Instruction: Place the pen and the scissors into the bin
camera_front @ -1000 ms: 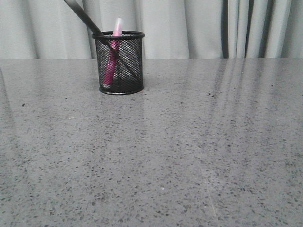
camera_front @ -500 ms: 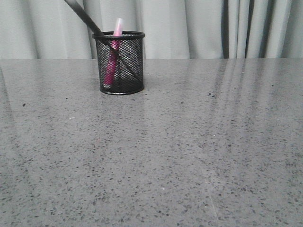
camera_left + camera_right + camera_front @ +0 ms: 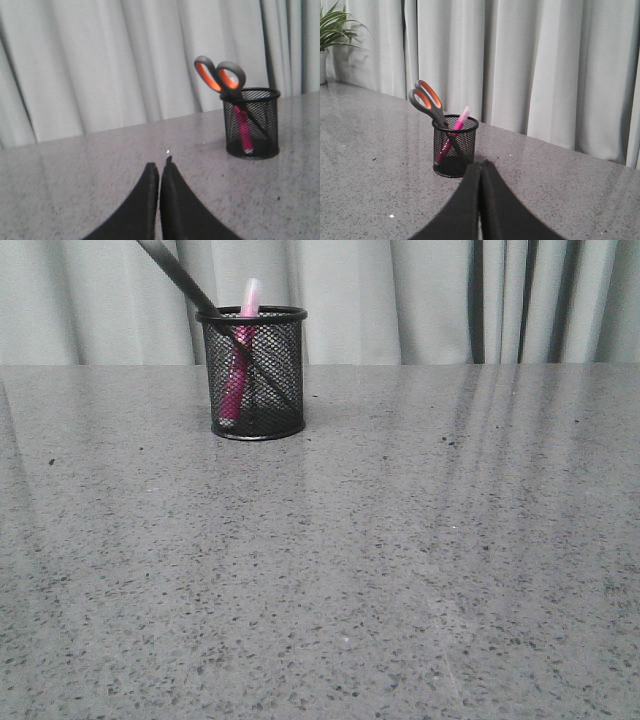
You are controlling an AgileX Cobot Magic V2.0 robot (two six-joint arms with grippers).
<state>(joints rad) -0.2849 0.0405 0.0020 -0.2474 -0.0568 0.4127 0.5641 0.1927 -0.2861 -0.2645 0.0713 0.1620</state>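
The bin, a black wire-mesh cup, stands at the far left of the grey table. The pink pen stands inside it, its whitish cap above the rim. The scissors lean in the bin, blades down, handles out of the top of the front view. The left wrist view shows the bin, pen and orange-lined scissor handles. The right wrist view shows the bin, pen and scissors. My left gripper and right gripper are shut, empty, apart from the bin.
A pale curtain hangs behind the speckled grey table. A potted plant stands at the table's far corner in the right wrist view.
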